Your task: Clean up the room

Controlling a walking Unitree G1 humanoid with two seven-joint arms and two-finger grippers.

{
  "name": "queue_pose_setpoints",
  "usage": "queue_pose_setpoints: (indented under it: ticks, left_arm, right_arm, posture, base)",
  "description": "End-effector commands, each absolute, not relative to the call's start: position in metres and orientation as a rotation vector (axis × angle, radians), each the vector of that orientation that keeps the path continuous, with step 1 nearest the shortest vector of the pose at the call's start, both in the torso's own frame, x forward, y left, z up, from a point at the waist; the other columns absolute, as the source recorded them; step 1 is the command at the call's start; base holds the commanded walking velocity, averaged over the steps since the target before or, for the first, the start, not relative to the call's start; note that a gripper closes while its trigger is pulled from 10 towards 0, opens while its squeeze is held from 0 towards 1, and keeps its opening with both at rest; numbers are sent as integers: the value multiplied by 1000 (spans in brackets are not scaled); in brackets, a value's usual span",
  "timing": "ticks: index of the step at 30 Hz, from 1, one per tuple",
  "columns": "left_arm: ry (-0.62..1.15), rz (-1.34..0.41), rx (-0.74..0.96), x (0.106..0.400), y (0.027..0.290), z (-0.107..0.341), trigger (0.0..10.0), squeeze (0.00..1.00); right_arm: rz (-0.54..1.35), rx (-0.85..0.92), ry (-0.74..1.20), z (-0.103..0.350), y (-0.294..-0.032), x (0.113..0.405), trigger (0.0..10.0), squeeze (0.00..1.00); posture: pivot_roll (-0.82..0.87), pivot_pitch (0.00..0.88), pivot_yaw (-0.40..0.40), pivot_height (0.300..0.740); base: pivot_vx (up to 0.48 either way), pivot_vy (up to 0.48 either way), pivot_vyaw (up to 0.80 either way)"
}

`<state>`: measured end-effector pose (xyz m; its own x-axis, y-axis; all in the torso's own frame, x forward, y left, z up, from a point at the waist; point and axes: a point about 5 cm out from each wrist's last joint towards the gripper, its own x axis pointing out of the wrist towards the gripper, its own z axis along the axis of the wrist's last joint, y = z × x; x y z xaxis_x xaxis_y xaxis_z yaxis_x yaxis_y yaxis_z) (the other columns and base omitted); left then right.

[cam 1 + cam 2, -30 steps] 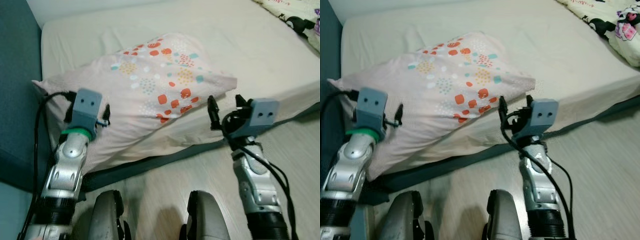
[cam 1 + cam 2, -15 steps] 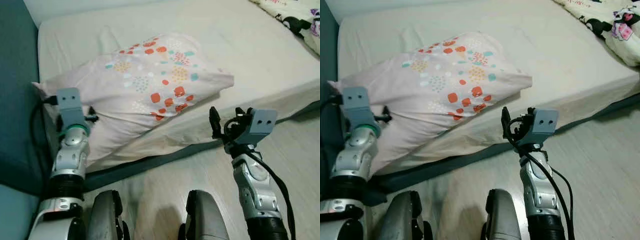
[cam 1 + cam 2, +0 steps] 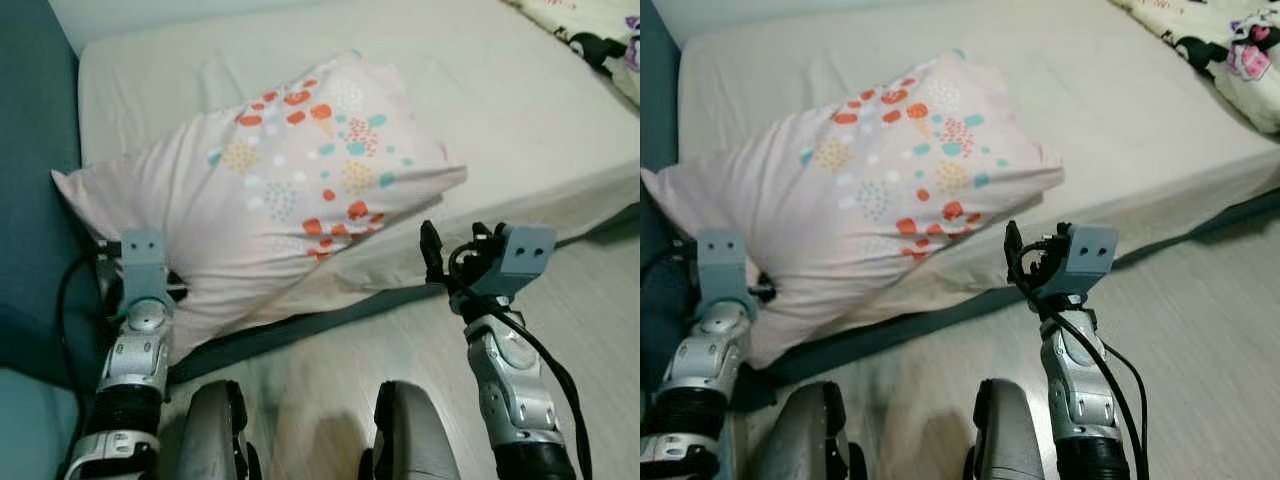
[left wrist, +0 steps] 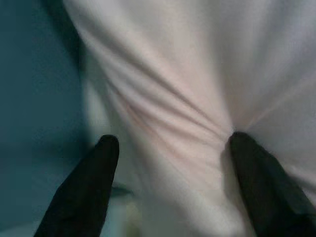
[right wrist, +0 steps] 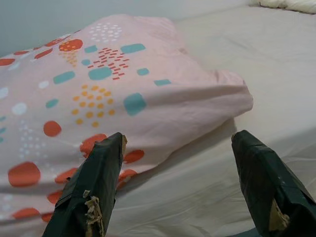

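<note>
A pink pillow (image 3: 290,190) printed with orange and teal dots lies tilted on the bed (image 3: 470,90), near its front left corner. The left gripper (image 4: 173,182) presses into the pillow's lower edge, fingers (image 4: 86,190) spread wide around bunched fabric. The right gripper (image 5: 182,187) hovers beside the pillow's right corner, fingers wide. A cartoon-patterned blanket (image 3: 1230,50) lies far right.

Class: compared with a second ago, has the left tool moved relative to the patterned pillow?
Yes. The left tool has drawn back and down toward the robot, from mid-pillow to the low near edge of the pillow.
</note>
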<state>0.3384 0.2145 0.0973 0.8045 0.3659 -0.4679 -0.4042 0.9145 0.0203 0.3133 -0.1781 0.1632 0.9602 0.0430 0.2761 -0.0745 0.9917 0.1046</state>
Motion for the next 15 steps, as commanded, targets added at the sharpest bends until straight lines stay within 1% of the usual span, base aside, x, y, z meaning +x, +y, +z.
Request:
queue_pose_setpoints:
  ticks: [1, 2, 3, 4, 7, 10, 11, 13, 14, 15]
  left_arm:
    - [702, 261, -339, 327, 189, 61, 10000, 0]
    - [704, 201, -406, 330, 182, 63, 10000, 0]
    - [704, 201, -406, 330, 182, 63, 10000, 0]
    - [701, 156, -438, 332, 179, 66, 10000, 0]
    - [701, 146, -441, 332, 179, 66, 10000, 0]
    - [686, 65, -490, 339, 172, 71, 10000, 0]
    - [665, 39, -467, 343, 169, 75, 549, 0]
    - [651, 25, -448, 345, 168, 77, 549, 0]
    - [626, 14, -406, 348, 167, 80, 0, 0]
    - [604, 2, -381, 350, 167, 83, 0, 0]
  right_arm:
    - [55, 122, -255, 158, -177, 312, 10000, 0]
    - [54, 122, -256, 158, -177, 312, 10000, 0]
    - [54, 122, -256, 158, -177, 312, 10000, 0]
    - [54, 122, -256, 158, -177, 312, 10000, 0]
    - [54, 122, -255, 158, -177, 312, 10000, 0]
    - [49, 123, -259, 159, -178, 312, 10000, 0]
    - [45, 124, -261, 160, -179, 312, 10000, 0]
    - [43, 124, -263, 161, -179, 312, 10000, 0]
    - [39, 125, -265, 161, -180, 313, 10000, 0]
    - [34, 127, -266, 161, -181, 313, 10000, 0]
  posture:
    - [52, 201, 37, 579]
    - [52, 201, 37, 579]
    - [52, 201, 37, 579]
    - [46, 196, 38, 579]
    - [46, 196, 38, 579]
    - [46, 196, 38, 579]
    - [41, 193, 38, 579]
    - [41, 193, 38, 579]
    - [41, 193, 38, 579]
    - [33, 186, 41, 579]
  base:
    - [0, 0, 0]
    - [0, 0, 0]
    - [0, 0, 0]
    - [0, 0, 0]
    - [0, 0, 0]
    - [0, 0, 0]
    - [0, 0, 0]
    - [0, 0, 0]
    - [0, 0, 0]
    - [0, 0, 0]
